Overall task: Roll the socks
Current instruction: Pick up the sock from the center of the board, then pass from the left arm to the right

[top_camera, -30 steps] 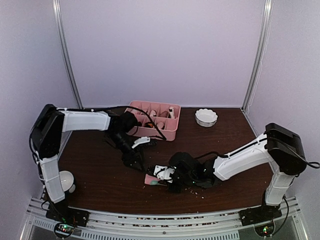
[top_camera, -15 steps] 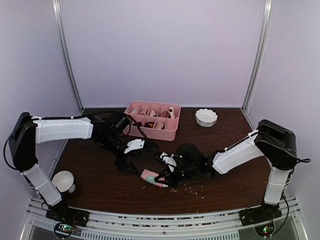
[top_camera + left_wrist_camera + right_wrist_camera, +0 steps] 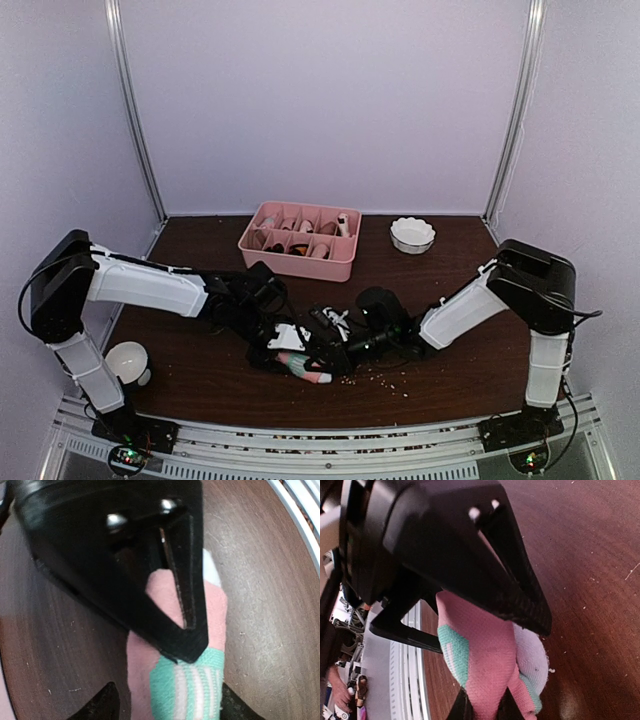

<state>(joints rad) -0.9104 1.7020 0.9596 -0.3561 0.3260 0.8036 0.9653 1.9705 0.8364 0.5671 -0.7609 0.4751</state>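
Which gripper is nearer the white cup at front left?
Left. Right of the white cup, the left gripper is over the pink sock; the right gripper holds it from the far side, farther off.

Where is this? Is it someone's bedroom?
Probably not; it looks like a robot lab booth: a left arm and right arm bolted to a brown table, plain walls boxing it in.

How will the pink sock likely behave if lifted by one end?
Probably floppy: the pink sock is knit fabric that folds and bulges. Likely light, and grippy rather than slippery, given its textured weave. Lying soft and flattened, it should not roll.
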